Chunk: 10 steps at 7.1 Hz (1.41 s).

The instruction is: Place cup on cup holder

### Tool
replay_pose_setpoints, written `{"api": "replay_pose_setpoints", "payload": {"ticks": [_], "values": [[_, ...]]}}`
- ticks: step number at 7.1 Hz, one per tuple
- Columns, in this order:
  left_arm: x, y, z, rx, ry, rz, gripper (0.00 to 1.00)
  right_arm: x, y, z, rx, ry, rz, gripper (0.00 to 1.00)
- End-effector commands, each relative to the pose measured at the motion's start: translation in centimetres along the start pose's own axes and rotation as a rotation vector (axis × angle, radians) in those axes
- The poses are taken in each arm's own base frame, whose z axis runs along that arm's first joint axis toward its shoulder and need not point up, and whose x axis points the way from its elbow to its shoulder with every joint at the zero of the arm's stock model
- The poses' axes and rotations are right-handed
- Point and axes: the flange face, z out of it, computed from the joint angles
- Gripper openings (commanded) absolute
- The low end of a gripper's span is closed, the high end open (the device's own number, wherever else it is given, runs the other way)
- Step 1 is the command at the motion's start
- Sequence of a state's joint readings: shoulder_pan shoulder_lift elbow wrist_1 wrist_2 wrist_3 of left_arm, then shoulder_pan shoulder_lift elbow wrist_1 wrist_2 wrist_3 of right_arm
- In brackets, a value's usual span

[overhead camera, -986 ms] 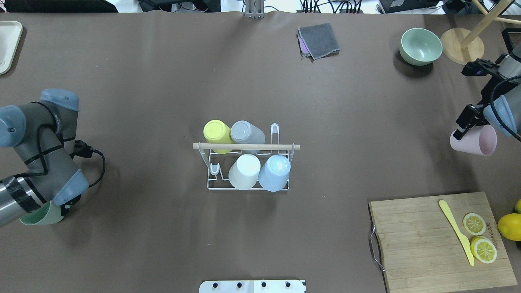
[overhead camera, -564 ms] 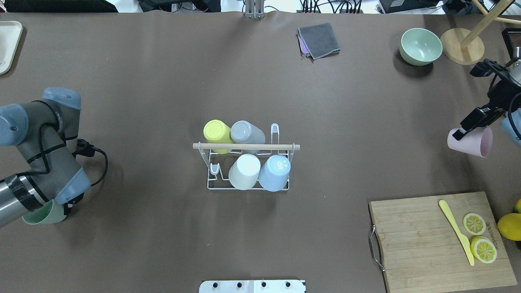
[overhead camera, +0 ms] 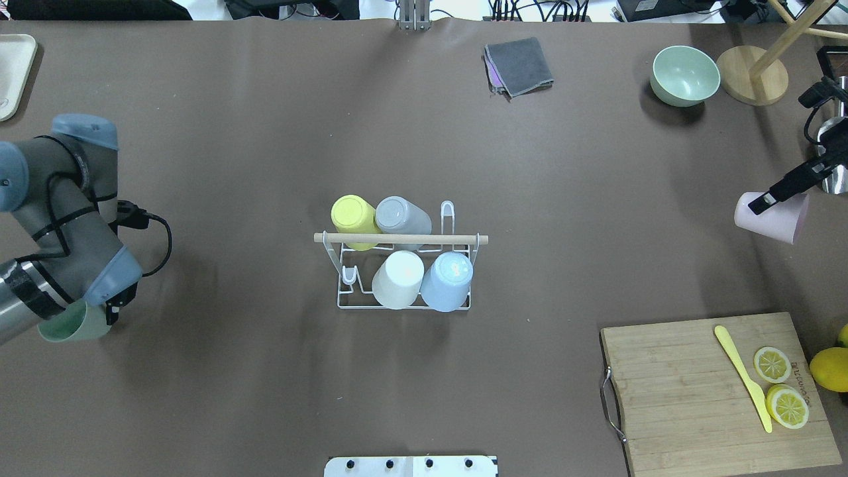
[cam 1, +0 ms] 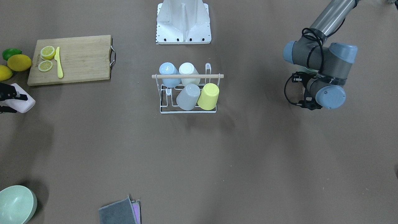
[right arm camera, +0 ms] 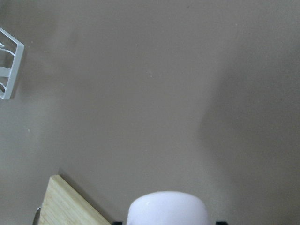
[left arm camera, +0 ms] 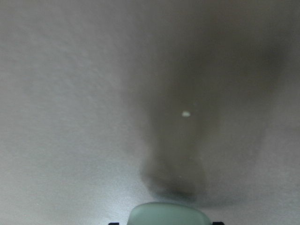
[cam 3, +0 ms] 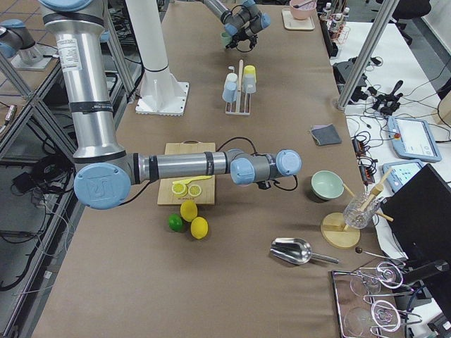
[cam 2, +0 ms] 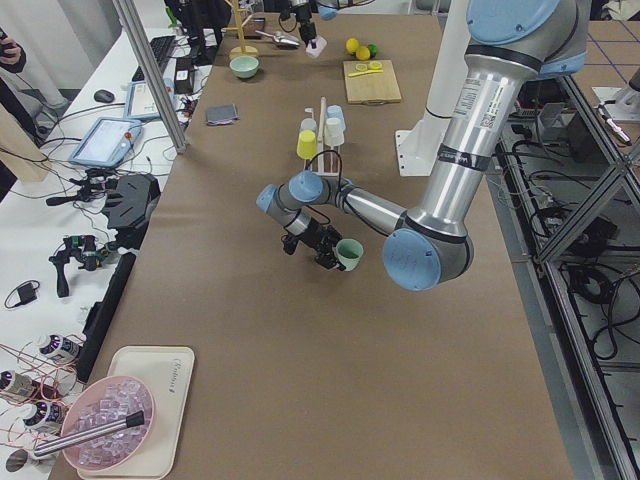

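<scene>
The cup holder (overhead camera: 405,239), a white wire rack with a wooden rod on top, stands mid-table with a yellow, a grey, a white and a blue cup upside down on its prongs. Two prongs are bare, one at its near left (overhead camera: 348,275) and one at its far right (overhead camera: 448,212). My left gripper (overhead camera: 99,317) is shut on a green cup (overhead camera: 65,328), held off the table at the left; the green cup (cam 2: 350,253) also shows in the left side view. At the right, my right gripper (overhead camera: 772,207) is shut on a pink cup (overhead camera: 775,218), tilted on its side.
A bamboo cutting board (overhead camera: 682,391) with lemon slices and a yellow knife (overhead camera: 742,377) lies at the near right, lemons (overhead camera: 831,368) beside it. A green bowl (overhead camera: 685,75), a wooden stand (overhead camera: 752,74) and a grey cloth (overhead camera: 519,66) sit along the far edge, a tray (overhead camera: 13,73) at far left.
The left arm has moved away from the near edge with the green cup. The right wrist has swung toward the far side, and the pink cup has shifted slightly that way.
</scene>
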State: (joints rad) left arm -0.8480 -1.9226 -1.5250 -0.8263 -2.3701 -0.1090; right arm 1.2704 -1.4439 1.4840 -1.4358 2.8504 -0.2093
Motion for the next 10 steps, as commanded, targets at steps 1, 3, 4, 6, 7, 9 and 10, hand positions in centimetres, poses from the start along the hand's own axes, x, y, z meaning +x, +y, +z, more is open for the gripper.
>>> {"api": "replay_pose_setpoints", "payload": {"ticks": [1,3,4,6,7,9,10], "values": [[-1.8,-1.0,-6.1,0.100,0.050,-0.019,0.18,-0.6,0.5,-2.2,0.078,-0.105,-0.052,0.28],[-5.1,-0.4,-15.5,0.294,0.113,-0.021,0.18,-1.4,0.9,-3.2,0.121,-0.218,-0.097,0.28],[-6.5,-0.1,-18.5,0.410,0.139,-0.036,0.18,-1.8,0.8,-3.3,0.135,-0.279,-0.124,0.28],[-7.6,-1.4,-21.5,0.621,0.198,-0.080,0.15,-0.8,1.4,-3.1,0.184,-0.415,-0.191,0.28],[-8.4,-1.4,-22.6,0.681,0.227,-0.101,0.15,0.5,1.6,-2.7,0.223,-0.488,-0.228,0.28],[-9.2,0.1,-26.3,0.813,0.291,-0.127,0.13,-0.5,1.2,-2.6,0.294,-0.617,-0.337,0.27],[-8.9,1.3,-29.4,0.917,0.307,-0.157,0.12,-1.1,0.9,-2.4,0.324,-0.660,-0.400,0.27]]}}
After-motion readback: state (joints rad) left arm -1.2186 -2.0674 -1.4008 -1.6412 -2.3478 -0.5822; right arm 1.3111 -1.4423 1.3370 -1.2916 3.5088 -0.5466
